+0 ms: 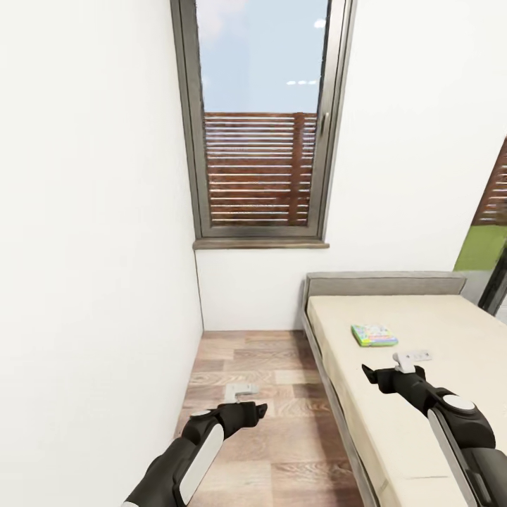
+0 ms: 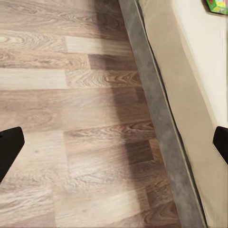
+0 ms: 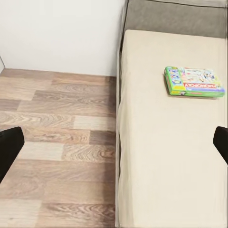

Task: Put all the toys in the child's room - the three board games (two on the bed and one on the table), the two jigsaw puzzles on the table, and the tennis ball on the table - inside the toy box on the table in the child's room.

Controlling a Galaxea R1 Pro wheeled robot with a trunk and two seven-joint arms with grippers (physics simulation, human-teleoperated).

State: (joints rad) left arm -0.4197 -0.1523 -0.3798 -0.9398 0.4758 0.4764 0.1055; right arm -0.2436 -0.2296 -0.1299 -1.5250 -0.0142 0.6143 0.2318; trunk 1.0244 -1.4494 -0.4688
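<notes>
Beyond right gripper [image 1: 412, 360], apart, board game [image 1: 374, 334] on bed [image 1: 422, 422]

Head cam is sitting high, looking forward and down at the room corner: window [image 1: 262, 120] dead ahead, wood floor [image 1: 260, 394] below, bed [image 1: 394, 394] at right. Left wrist cam is pointing steeply down, close over the floor [image 2: 71, 118] beside the bed's grey frame [image 2: 156, 109]. Right wrist cam is looking down from higher and further back along the bed [image 3: 166, 156] toward its headboard [image 3: 175, 16]. All three are sharing the bed edge, floor strip and board game [image 1: 374, 335] [image 2: 216, 5] [image 3: 194, 81].
</notes>
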